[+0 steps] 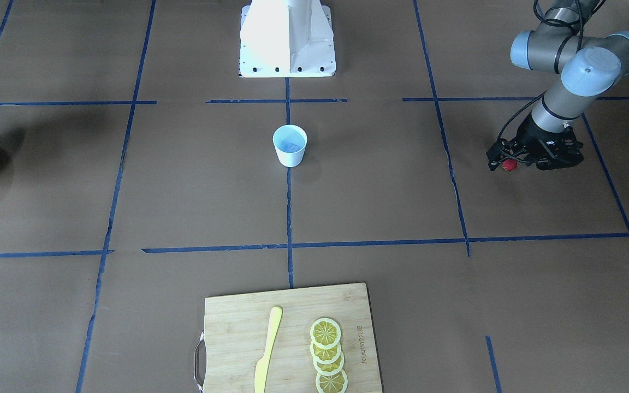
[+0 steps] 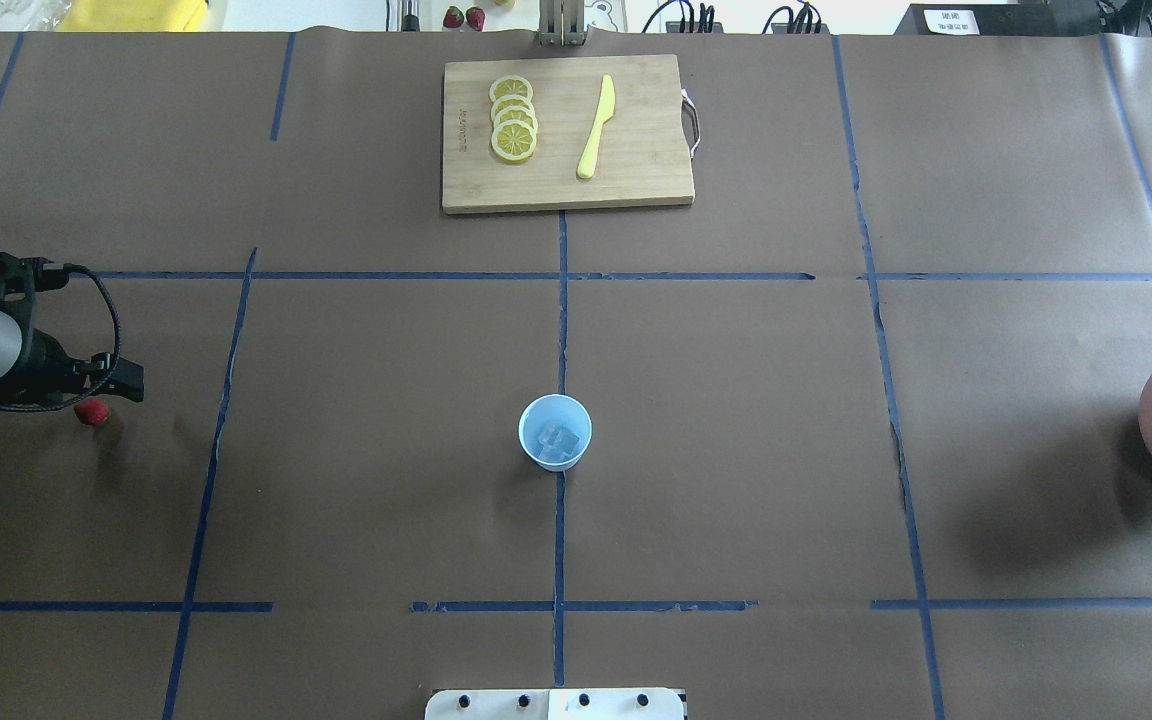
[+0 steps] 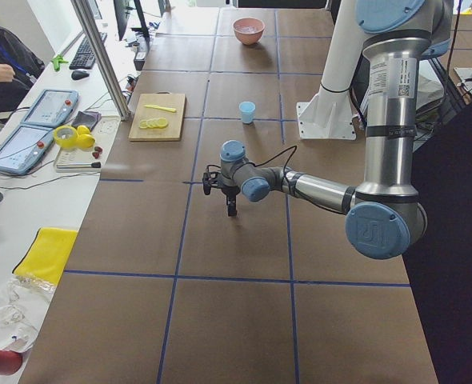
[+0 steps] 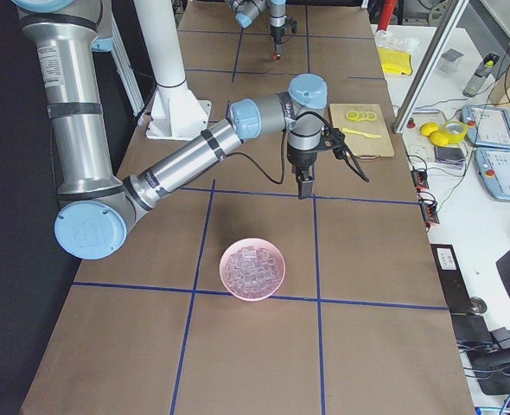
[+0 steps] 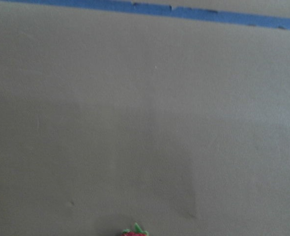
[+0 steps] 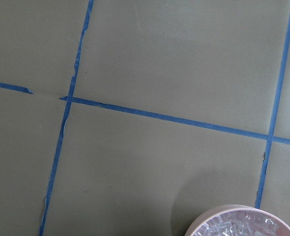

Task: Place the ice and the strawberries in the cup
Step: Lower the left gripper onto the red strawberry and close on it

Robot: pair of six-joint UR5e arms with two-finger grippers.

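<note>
Cup [image 2: 555, 432] stands mid-table on a tape line w/ a few ice [image 2: 561, 440] cubes inside. Pink bowl [image 4: 253, 268] at the robot's R end holds a heap more cubes. Strawberry [image 1: 509, 166] is well apart from the cup, at the L end, right at the tip of the left gripper [image 1: 505, 161]. Can't tell if it's pinched or how wide the fingers stand. Right gripper [image 4: 304, 185] hangs over bare table beyond the bowl; its spread can't be judged.

Table [image 2: 736, 450] = brown paper w/ blue tape grid. Bamboo board [image 2: 636, 180] at far edge: four lemon slices [image 2: 514, 118], yellow knife [image 2: 596, 128]. Side desk [image 3: 28, 200] has tablets [image 3: 40, 120], tape rolls [image 3: 74, 138], yellow cloth [image 3: 46, 252]; a person [image 3: 0, 64] sits there.

Board's mark [image 1: 360, 345] and arm sticker [image 3: 400, 76] too small to read.
</note>
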